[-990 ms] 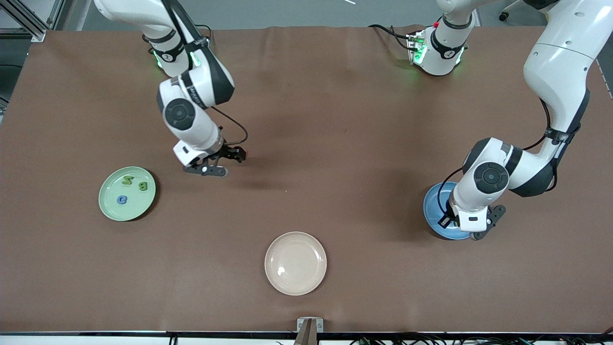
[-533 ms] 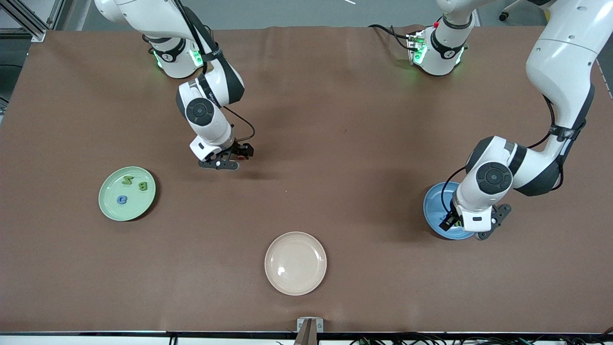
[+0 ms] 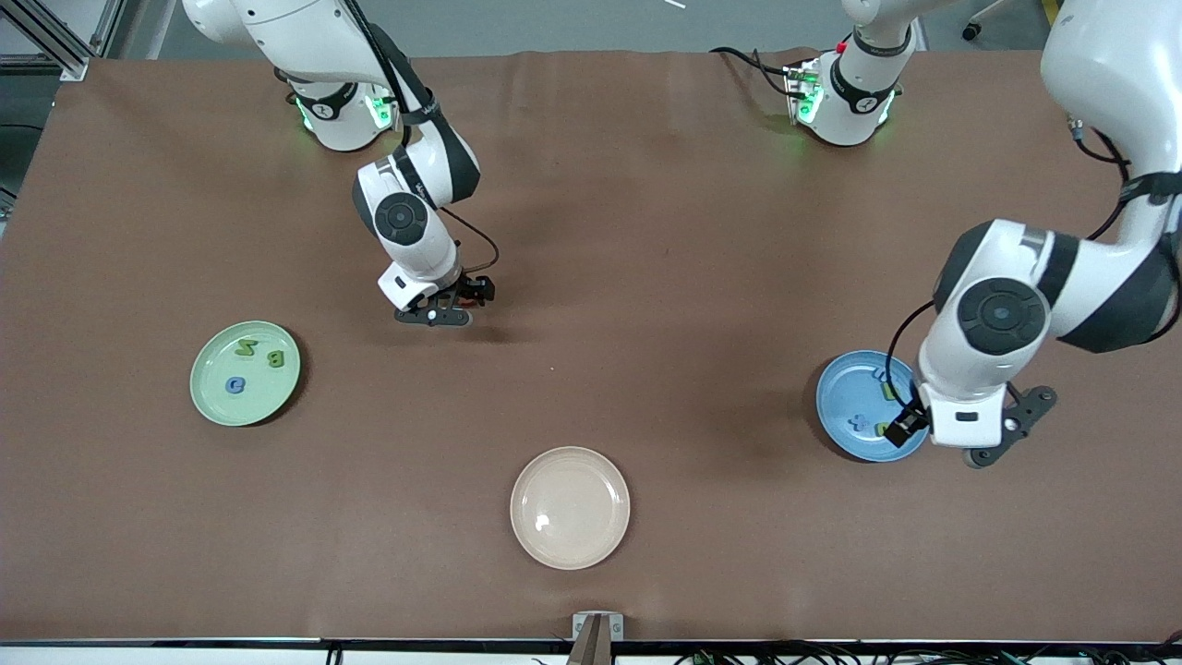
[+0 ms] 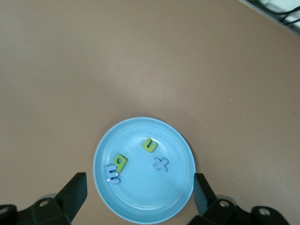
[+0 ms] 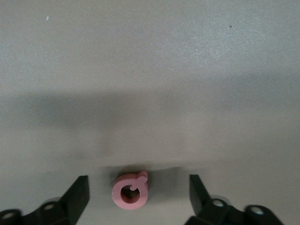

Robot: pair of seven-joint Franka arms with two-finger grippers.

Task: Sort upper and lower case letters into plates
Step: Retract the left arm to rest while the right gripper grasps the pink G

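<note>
Left end effector [image 4: 138, 192]: wrist pointing down, raised over the blue plate [image 3: 854, 406] at the left arm's end of the table [image 3: 646, 231]; fingers spread, empty. Plate holds four small letters.

Right end effector [image 5: 139, 192]: wrist down, low over the table, fingers spread either side of a pink letter [image 5: 130, 191], not touching it.

Light green plate [image 3: 214, 388]: right arm's end; three letters.

Beige plate [image 3: 570, 507]: nearest the front camera.

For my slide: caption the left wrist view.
Open left gripper over the blue plate holding four small letters.
</note>
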